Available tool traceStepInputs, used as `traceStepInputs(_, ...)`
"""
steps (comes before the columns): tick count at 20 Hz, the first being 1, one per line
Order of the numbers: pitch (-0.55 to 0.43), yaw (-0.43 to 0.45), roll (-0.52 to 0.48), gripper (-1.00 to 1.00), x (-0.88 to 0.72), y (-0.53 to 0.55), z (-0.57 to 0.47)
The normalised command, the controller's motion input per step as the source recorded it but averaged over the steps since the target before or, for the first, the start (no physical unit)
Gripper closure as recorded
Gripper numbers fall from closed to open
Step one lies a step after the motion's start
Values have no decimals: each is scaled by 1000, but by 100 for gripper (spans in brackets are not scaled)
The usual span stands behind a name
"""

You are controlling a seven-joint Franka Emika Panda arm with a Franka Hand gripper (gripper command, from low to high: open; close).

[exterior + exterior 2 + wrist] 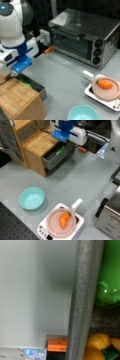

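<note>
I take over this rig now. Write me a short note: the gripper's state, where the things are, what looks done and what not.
Gripper: over the open grey drawer of the wooden cabinet; its fingers are hidden.
Drawer: holds a green object and a yellow-orange one, seen in the wrist view.
Orange carrot: lies in the pink pan, on the white stove.
Teal bowl: empty, on the grey table.
Silver toaster oven: door shut.
Done or left: cannot tell.

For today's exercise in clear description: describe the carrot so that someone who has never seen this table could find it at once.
Start at the big silver toaster oven at a front view's top right. Just below it on the grey table sits a small white stove carrying a pink pan with a white handle. The carrot lies inside that pan, the only orange thing there, while the nearby teal bowl is empty.
</note>
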Motion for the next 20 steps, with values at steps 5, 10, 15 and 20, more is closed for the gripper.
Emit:
traceStepInputs(5, -154, 98, -118, -100, -180, 80, -354)
traceStepInputs(10, -138, 78, -120, -100, -210, 122, -425)
traceStepInputs(15, -112, 73, -100, -100, -234, 167, -461)
traceStepInputs(20, -89, 63, -40, -100, -234, 251, -490)
